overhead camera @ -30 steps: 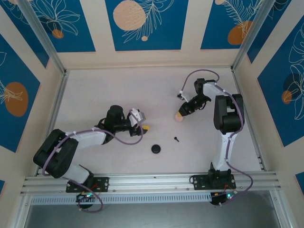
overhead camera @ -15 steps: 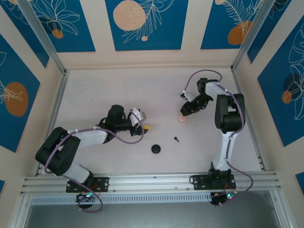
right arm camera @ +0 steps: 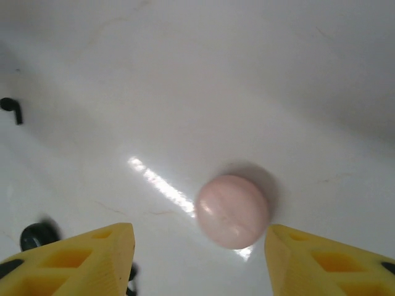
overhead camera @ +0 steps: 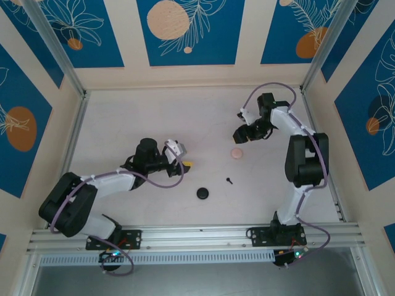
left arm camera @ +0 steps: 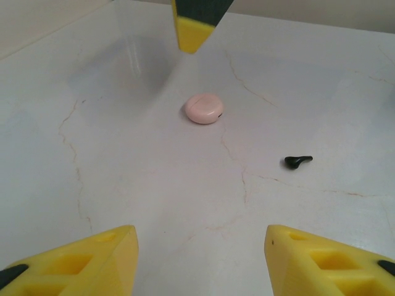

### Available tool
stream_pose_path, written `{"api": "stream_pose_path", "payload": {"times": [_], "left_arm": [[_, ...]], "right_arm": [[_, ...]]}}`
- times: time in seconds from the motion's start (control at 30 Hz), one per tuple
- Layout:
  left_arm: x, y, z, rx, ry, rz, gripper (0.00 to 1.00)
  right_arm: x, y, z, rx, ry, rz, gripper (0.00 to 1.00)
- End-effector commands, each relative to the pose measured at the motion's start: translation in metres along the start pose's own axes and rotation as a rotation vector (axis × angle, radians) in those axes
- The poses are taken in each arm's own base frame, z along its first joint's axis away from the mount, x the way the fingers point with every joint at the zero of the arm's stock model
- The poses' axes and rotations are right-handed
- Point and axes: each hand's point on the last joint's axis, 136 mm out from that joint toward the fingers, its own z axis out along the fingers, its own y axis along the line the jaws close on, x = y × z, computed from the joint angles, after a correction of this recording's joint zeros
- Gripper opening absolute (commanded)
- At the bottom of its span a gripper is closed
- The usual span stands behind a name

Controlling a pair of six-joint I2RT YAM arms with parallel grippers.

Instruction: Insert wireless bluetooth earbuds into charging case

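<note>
Ahead of the right gripper (jaws apart) lies the charging case.

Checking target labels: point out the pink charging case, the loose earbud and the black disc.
charging case (overhead camera: 237,153), top external view, centre of its pink top.
earbud (overhead camera: 229,181), top external view, middle of its small black body.
black disc (overhead camera: 203,193), top external view, centre of its top face.

Pink case, earbud, disc on table
</note>
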Motion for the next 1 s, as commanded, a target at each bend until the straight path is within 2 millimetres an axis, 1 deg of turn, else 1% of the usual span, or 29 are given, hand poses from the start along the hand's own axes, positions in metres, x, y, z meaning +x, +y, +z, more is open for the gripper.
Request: {"api": "stream_pose_path", "payload": {"times": [0.0, 0.1, 0.17, 0.33, 0.43, 0.53, 0.63, 0.77, 0.83, 0.97], "left_arm": [[0.003, 0.002, -0.008, -0.059, -0.005, -0.061, 0.55], [0.011, 0.008, -0.016, -0.126, 0.012, -0.116, 0.55], [0.016, 0.010, -0.022, -0.166, 0.020, -0.144, 0.56], [0.028, 0.014, -0.035, -0.239, 0.049, -0.207, 0.57], [0.033, 0.015, -0.043, -0.268, 0.053, -0.218, 0.58], [0.040, 0.018, -0.048, -0.309, 0.069, -0.233, 0.58], [0.045, 0.019, -0.051, -0.326, 0.080, -0.250, 0.58], [0.052, 0.015, -0.052, -0.321, 0.085, -0.269, 0.58], [0.054, 0.014, -0.053, -0.318, 0.088, -0.272, 0.58], [0.056, 0.014, -0.055, -0.325, 0.094, -0.271, 0.58]], "right_arm": [[0.007, 0.035, 0.000, -0.015, -0.001, 0.154, 0.61], [0.024, 0.066, 0.007, -0.024, 0.056, 0.257, 0.63], [0.040, 0.087, 0.014, -0.002, 0.113, 0.303, 0.63], [0.079, 0.122, 0.036, 0.098, 0.266, 0.498, 0.65], [0.099, 0.138, 0.045, 0.169, 0.355, 0.557, 0.65], [0.114, 0.149, 0.051, 0.224, 0.401, 0.579, 0.65], [0.127, 0.154, 0.060, 0.263, 0.439, 0.613, 0.66], [0.136, 0.165, 0.075, 0.287, 0.480, 0.599, 0.67], [0.140, 0.170, 0.082, 0.296, 0.499, 0.590, 0.69], [0.147, 0.175, 0.096, 0.298, 0.533, 0.597, 0.70]]}}
